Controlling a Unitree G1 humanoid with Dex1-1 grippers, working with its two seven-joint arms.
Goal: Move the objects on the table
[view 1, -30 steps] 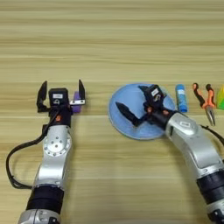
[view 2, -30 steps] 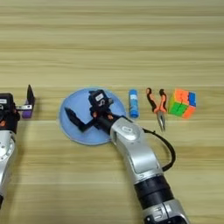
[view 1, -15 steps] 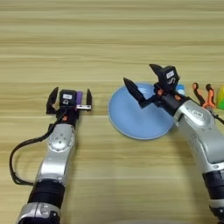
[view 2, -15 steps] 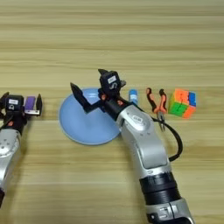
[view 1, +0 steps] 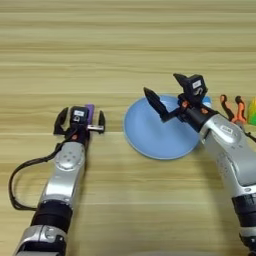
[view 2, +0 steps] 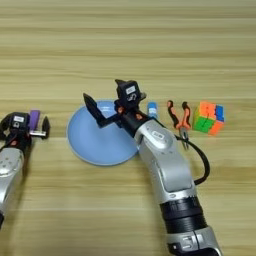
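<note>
On the light-wood table (view 1: 125, 45), the right gripper (view 1: 167, 92) hovers over the upper part of the round light-blue plate (view 1: 155, 137) with its two black fingers spread wide apart. The left gripper (view 1: 80, 121) sits to the plate's left, fingers apart, with the small purple block (view 1: 90, 111) between them near the right finger. Right of the plate lie a blue-and-white tube (view 2: 152, 109), orange-handled pliers (view 2: 179, 116) and the multicoloured puzzle cube (view 2: 208, 118)
</note>
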